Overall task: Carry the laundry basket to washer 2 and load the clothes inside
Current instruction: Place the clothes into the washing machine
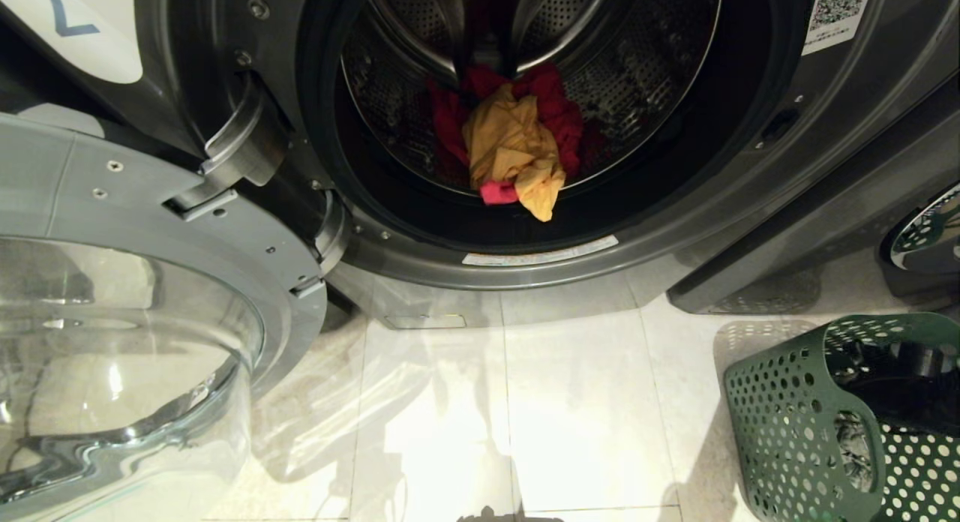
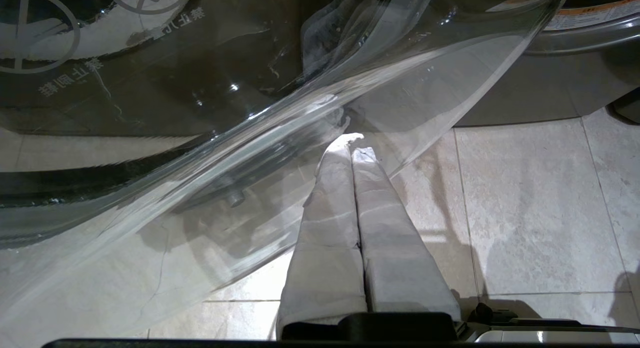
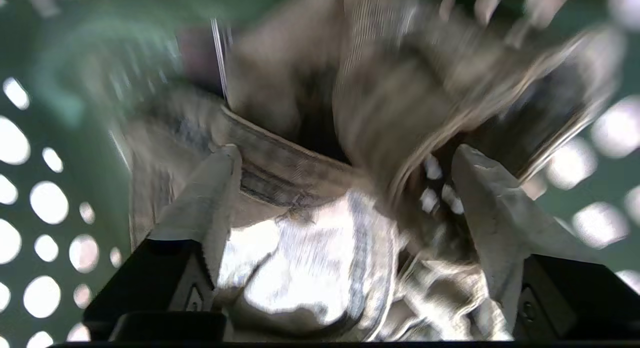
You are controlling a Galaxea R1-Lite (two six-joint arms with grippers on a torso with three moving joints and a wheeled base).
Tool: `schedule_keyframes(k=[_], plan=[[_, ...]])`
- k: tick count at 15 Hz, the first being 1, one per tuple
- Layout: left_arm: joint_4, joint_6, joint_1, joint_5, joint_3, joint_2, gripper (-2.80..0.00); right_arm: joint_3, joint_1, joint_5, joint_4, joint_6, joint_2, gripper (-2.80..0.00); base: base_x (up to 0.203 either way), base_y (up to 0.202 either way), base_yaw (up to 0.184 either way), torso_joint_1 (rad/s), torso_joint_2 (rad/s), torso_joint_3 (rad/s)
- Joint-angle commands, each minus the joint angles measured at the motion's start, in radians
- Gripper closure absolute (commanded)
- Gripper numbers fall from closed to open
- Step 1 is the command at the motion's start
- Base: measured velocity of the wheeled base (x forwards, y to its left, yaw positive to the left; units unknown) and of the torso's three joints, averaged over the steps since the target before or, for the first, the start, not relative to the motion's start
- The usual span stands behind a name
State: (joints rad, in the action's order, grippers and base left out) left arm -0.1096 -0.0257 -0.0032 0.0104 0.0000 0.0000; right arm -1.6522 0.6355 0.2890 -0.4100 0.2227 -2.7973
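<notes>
Inside the green basket (image 1: pixel 787 424) on the floor right of the washer (image 1: pixel 675 229), the right gripper (image 3: pixel 345 163) spreads wide over grey clothes (image 3: pixel 310 258) lying between its fingers. The left gripper (image 2: pixel 353 144) is closed.

Washer mouth (image 1: pixel 525 229) stands unobstructed; open door (image 1: pixel 150 297) crowds its left side.

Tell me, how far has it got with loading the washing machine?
Partly done. The green laundry basket already stands beside the open washer, and a yellow garment lies on red clothes in the drum. In hand: the right gripper is inside the basket, jaws wide over grey clothing, gripping nothing yet. Left: moving that clothing across. The left gripper sits shut, idle, by the glass door.
</notes>
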Motion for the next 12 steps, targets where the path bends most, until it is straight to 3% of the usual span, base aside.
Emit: schedule_keyframes(k=[1, 4, 5, 12], plan=[[-0.001, 0.000, 0.000, 0.000, 0.040, 0.002, 0.00, -0.008, 0.001, 0.002, 0.013, 0.001, -0.033, -2.80, 0.000, 0.000, 0.000, 0.000, 0.00, 0.000], [-0.001, 0.000, 0.000, 0.000, 0.040, 0.002, 0.00, -0.029, 0.000, 0.001, 0.014, 0.001, -0.058, -2.80, 0.000, 0.000, 0.000, 0.000, 0.00, 0.000], [-0.001, 0.000, 0.000, 0.000, 0.040, 0.002, 0.00, -0.041, 0.000, 0.000, 0.014, 0.001, -0.068, 0.00, 0.000, 0.000, 0.000, 0.000, 0.00, 0.000], [-0.001, 0.000, 0.000, 0.000, 0.040, 0.002, 0.00, -0.070, 0.000, -0.004, 0.049, 0.000, -0.080, 0.00, 0.000, 0.000, 0.000, 0.000, 0.00, 0.000]])
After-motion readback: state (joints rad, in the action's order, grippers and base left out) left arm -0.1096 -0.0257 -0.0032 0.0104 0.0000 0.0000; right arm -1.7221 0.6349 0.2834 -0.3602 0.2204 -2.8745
